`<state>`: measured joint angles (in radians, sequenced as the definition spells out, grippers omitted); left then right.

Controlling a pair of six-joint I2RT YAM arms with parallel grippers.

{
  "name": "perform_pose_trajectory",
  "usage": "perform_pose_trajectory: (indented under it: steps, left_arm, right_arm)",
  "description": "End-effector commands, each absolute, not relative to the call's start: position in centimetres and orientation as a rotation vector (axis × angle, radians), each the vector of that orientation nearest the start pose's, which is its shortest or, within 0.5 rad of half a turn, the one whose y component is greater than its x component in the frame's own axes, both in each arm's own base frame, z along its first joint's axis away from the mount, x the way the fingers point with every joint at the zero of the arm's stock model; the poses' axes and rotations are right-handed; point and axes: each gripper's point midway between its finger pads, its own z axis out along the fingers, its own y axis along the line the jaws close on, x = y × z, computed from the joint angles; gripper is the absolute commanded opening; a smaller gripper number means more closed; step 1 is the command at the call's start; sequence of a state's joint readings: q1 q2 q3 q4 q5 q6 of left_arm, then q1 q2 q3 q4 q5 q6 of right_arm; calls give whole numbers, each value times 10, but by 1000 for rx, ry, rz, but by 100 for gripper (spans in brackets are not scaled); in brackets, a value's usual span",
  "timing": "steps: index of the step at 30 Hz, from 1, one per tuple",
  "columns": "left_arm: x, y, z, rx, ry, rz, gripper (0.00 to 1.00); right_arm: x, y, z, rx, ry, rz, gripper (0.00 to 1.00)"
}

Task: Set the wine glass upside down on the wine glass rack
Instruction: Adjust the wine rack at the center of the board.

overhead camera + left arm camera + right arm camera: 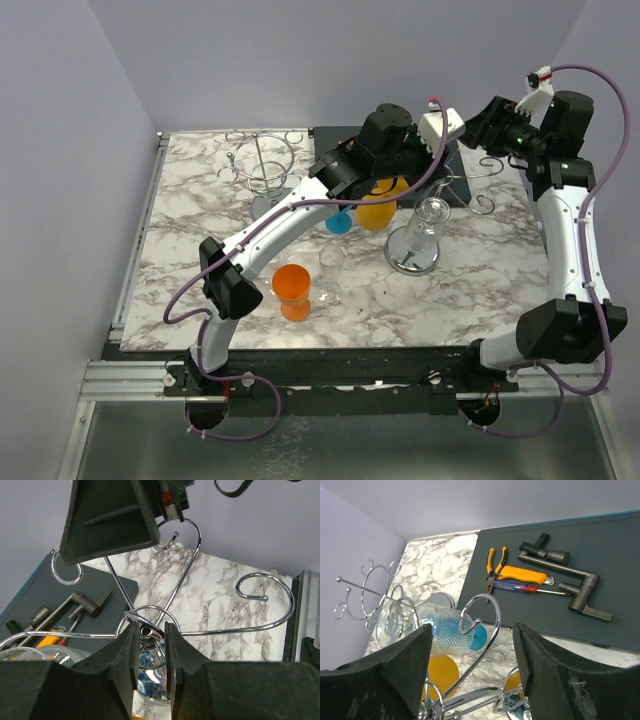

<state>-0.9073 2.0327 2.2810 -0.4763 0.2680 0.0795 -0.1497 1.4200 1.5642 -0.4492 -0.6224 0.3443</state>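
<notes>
The chrome wine glass rack point(412, 252) stands right of centre, with a clear glass point(432, 215) hanging on it. My left gripper point(420, 172) is over the rack's top. In the left wrist view its fingers point(127, 652) sit close together around the rack's top knob point(145, 630) and seem to pinch it. My right gripper point(480, 125) is open and empty above the rack's right side, with a rack hook point(481, 614) between its spread fingers point(402, 662). A patterned glass with a blue foot point(445, 627) and a yellow glass point(437, 672) stand beside the rack.
A dark mat point(580, 545) at the back holds pliers point(496, 565), a cutter, a screwdriver and grey handles. A second wire rack point(262, 165) stands at the back left. An orange glass point(292, 284) and a clear glass point(330, 272) stand near the front centre.
</notes>
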Motion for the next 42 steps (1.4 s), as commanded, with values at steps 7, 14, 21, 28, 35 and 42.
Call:
perform_pose_trajectory:
  steps: [7,14,21,28,35,42]
  left_arm:
    - [324,-480,395,1034,1505,-817,19]
    - [324,-480,395,1038,1501,-815,19]
    - [328,-476,400,1030,1489,-771,19]
    - [337,-467,410,1003,1468,-694,19]
    - [345,-460,416,995,1448,-623,18]
    - [351,-456,419,1010,1420,-558,16]
  right_arm:
    - [442,61,351,6,1903,826,67]
    - [442,70,354,-12,1891,911,42]
    - [431,62,353,8,1884,846,7]
    - [425,46,361,75,1848,737,0]
    - [415,31,353,193,1820,646,0]
    - [393,18,348,286,1768,558,0]
